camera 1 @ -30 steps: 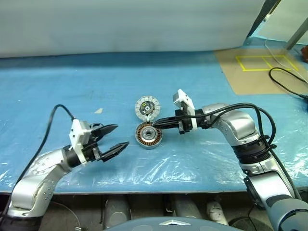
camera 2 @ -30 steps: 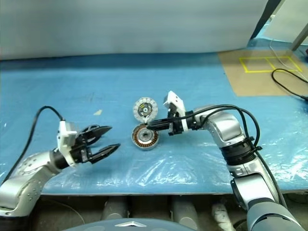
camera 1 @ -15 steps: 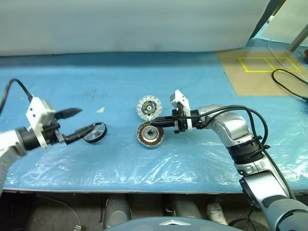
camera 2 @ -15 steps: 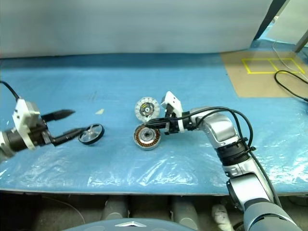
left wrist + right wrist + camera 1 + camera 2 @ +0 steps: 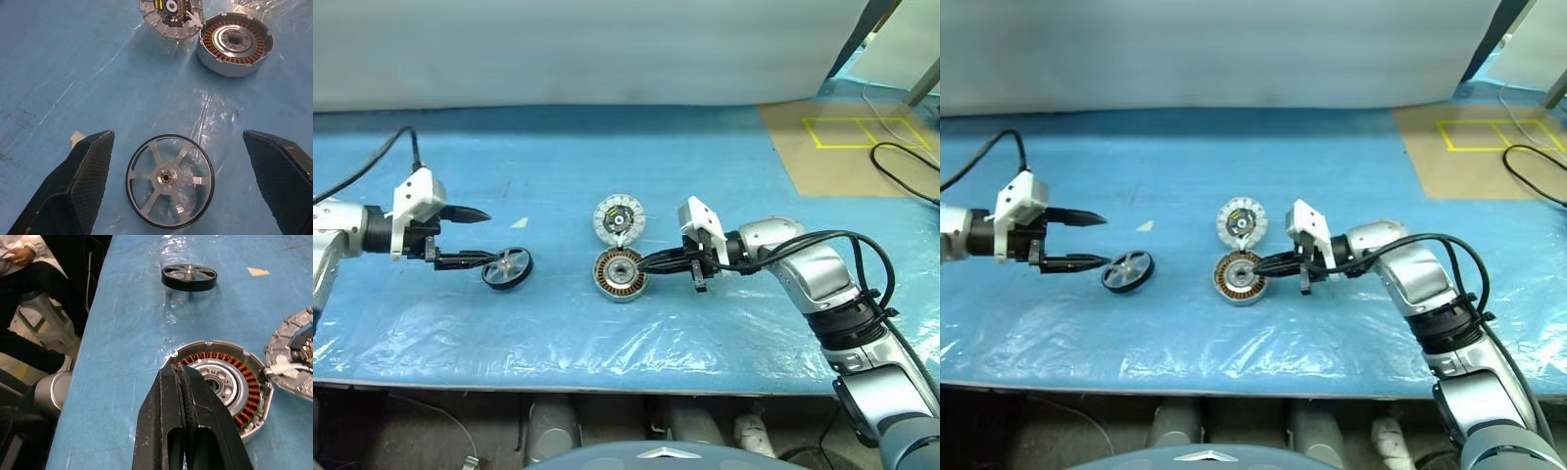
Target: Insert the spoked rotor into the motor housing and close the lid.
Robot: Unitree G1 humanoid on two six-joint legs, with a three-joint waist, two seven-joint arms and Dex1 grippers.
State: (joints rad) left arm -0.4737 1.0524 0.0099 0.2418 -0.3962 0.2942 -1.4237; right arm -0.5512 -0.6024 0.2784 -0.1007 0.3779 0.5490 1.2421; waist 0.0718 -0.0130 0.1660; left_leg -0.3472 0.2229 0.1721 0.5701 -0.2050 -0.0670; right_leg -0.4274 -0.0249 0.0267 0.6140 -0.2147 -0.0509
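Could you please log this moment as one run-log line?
left gripper open above spoked rotor | right gripper shut at motor housing | lid off

You'll see both arms clad in smooth silver-grey shells with black ribbed rings at the joints. Each wrist carries a white, boxy camera block. A black cable loops off each arm, the right one running in two strands. Your left gripper [image 5: 475, 238] and right gripper [image 5: 651, 262] both have slim, pointed black fingers [image 5: 83, 181] with finely textured inner faces.
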